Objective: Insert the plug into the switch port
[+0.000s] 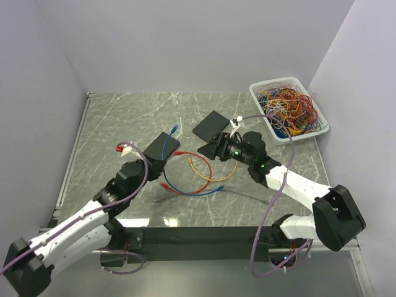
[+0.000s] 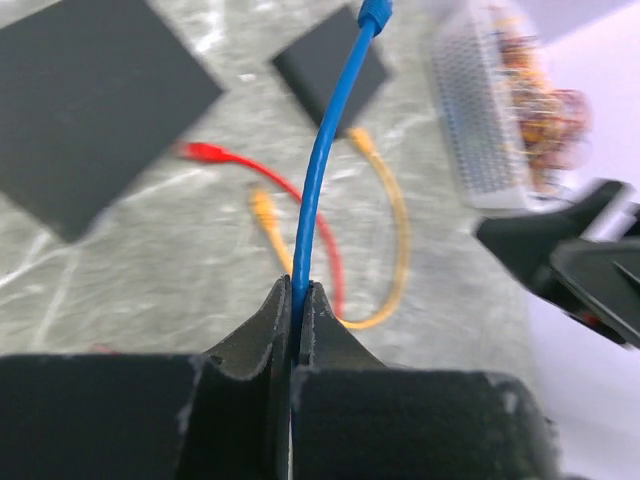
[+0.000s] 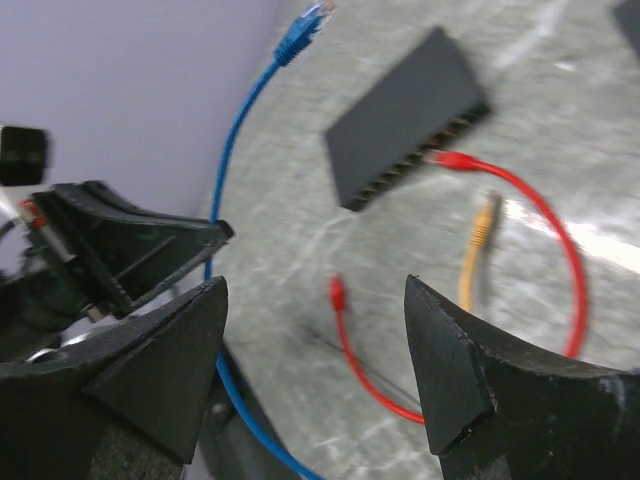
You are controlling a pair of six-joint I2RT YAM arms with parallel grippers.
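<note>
A white basket of tangled coloured wires sits at the upper right of the grey marbled desk. Mid-desk lie a looping red cable and an orange cable, crossing.

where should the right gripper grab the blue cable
Just behind the blue plug, from the side: the left gripper pinches the blue cable well back, so that free end arcs upward unsupported. The right gripper is open.

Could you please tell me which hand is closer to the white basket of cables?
Right. The right hand sits mid-table, left of the basket, jaws apart. The left hand is farther left, shut on the blue cable beside a black switch.
</note>
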